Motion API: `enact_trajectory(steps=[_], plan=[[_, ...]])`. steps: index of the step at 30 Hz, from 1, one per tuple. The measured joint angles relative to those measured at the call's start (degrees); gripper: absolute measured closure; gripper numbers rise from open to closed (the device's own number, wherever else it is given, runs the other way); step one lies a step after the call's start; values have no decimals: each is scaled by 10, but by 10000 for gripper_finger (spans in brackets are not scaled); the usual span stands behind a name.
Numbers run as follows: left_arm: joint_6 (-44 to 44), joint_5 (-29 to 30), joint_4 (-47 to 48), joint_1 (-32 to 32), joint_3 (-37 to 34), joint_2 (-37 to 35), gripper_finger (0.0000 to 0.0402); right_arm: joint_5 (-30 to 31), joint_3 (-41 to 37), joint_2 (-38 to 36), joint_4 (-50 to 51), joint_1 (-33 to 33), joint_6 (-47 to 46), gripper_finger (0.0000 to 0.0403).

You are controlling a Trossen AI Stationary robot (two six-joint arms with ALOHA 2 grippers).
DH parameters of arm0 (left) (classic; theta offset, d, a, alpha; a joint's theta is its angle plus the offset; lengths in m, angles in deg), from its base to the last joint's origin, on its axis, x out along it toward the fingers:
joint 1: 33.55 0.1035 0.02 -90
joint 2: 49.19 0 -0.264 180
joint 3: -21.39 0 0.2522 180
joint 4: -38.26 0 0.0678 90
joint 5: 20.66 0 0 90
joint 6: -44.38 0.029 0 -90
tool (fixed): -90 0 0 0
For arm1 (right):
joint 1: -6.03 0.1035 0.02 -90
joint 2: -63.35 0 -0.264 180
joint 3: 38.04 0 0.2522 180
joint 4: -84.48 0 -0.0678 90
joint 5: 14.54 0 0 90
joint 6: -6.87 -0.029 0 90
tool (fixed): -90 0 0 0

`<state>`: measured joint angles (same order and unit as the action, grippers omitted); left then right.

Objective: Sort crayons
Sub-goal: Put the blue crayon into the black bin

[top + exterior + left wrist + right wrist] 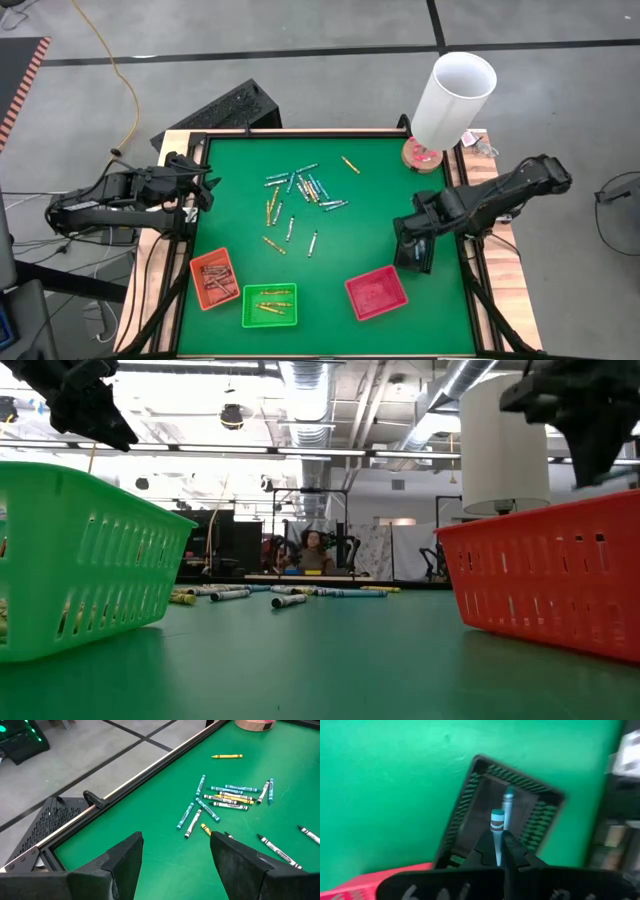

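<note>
While the high view hides it, the right wrist view shows the right gripper pinching a blue crayon over the black tray. Loose crayons lie ahead of the left gripper, its fingers apart.

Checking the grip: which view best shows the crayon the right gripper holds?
Right wrist view: blue crayon pinched by the right gripper over the black tray. High view hides it behind the gripper; low and left wrist views miss it.

Both arms are dark, jointed and matte — each tool ends in two broad black fingers (wedge-shaped).
</note>
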<state>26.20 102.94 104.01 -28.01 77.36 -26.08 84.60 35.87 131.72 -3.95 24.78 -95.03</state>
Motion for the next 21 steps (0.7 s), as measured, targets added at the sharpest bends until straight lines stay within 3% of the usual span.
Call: enact_trajectory(steps=[11, 21], plan=[[3, 0, 0, 0, 0, 0, 178, 4, -123, 10, -154, 17, -33, 401], [3, 0, 0, 0, 0, 0, 178, 4, -177, 10, -207, 5, -32, 401]])
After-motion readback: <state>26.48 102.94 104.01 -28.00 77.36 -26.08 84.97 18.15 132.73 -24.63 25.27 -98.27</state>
